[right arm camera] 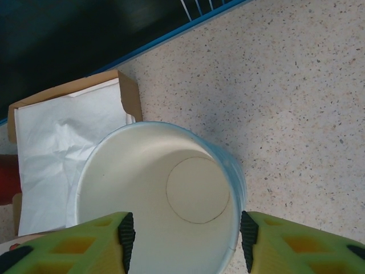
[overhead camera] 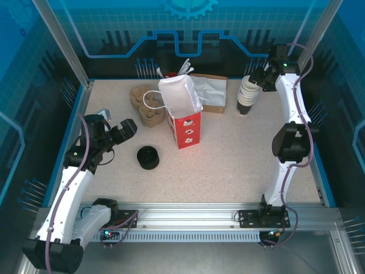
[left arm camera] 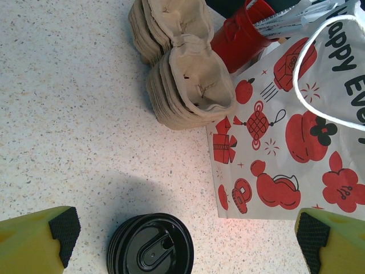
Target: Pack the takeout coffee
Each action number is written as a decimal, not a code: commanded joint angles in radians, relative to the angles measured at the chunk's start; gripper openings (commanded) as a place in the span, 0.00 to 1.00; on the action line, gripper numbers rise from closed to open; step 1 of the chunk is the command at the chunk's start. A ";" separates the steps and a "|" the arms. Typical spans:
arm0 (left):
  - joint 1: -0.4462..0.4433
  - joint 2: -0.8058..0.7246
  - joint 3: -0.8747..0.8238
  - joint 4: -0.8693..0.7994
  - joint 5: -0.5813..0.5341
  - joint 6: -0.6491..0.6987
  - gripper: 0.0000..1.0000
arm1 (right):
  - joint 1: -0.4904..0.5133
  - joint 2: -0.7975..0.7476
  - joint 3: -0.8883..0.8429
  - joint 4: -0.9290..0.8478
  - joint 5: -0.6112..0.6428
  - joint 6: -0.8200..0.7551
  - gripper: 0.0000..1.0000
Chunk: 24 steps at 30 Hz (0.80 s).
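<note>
Takeout coffee: by my judgement the top cup (right arm camera: 171,188) of the cup stack (overhead camera: 247,97), well right of the paper bag (overhead camera: 185,117).
Right gripper (right arm camera: 187,241): fingers astride that cup's rim; whether they are clamped on it, I cannot tell.
Left gripper (left arm camera: 188,231): fingers wide apart over the black lids (left arm camera: 151,248), left of the bag.
Risk: a hard pinch may crush the rim, or several nested cups may lift together.
In the way: napkin box (overhead camera: 211,94) between bag and stack; pulp carriers (overhead camera: 145,105) just left of the bag.

tool (left arm camera: 188,233): jaws wide | black lid (left arm camera: 151,244), perhaps stacked: between them | bag (left arm camera: 296,137): right
</note>
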 commanded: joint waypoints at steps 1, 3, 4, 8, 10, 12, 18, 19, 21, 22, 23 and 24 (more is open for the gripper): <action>-0.007 0.000 0.030 -0.007 0.017 0.007 0.99 | 0.014 0.020 0.034 -0.032 0.028 -0.015 0.55; -0.007 -0.002 0.027 -0.006 0.018 0.007 0.99 | 0.015 0.022 0.031 -0.034 0.038 -0.016 0.54; -0.007 -0.003 0.025 -0.008 0.017 0.007 0.99 | 0.015 0.023 0.030 -0.035 0.042 -0.017 0.54; -0.007 -0.003 0.022 -0.011 0.014 0.007 0.99 | 0.016 0.024 0.020 -0.031 0.050 -0.018 0.53; -0.007 -0.003 0.022 -0.012 0.012 0.007 0.99 | 0.015 0.026 0.019 -0.031 0.054 -0.022 0.51; -0.007 -0.003 0.022 -0.012 0.013 0.007 0.99 | 0.014 0.027 0.017 -0.032 0.055 -0.025 0.49; -0.007 -0.002 0.020 -0.010 0.008 0.006 0.99 | 0.014 0.034 0.019 -0.027 0.056 -0.027 0.41; -0.006 -0.003 0.019 -0.009 0.008 0.006 0.99 | 0.015 0.035 0.018 -0.029 0.062 -0.027 0.40; -0.007 -0.002 0.017 -0.008 0.006 0.007 0.99 | 0.014 0.038 0.017 -0.034 0.073 -0.025 0.38; -0.007 -0.001 0.016 -0.007 0.006 0.007 0.99 | 0.014 0.040 0.017 -0.035 0.079 -0.025 0.38; -0.007 0.000 0.016 -0.007 0.006 0.005 0.99 | 0.013 0.040 0.016 -0.036 0.081 -0.025 0.38; -0.007 0.000 0.015 -0.006 0.006 0.005 0.99 | 0.013 0.040 0.015 -0.037 0.083 -0.026 0.37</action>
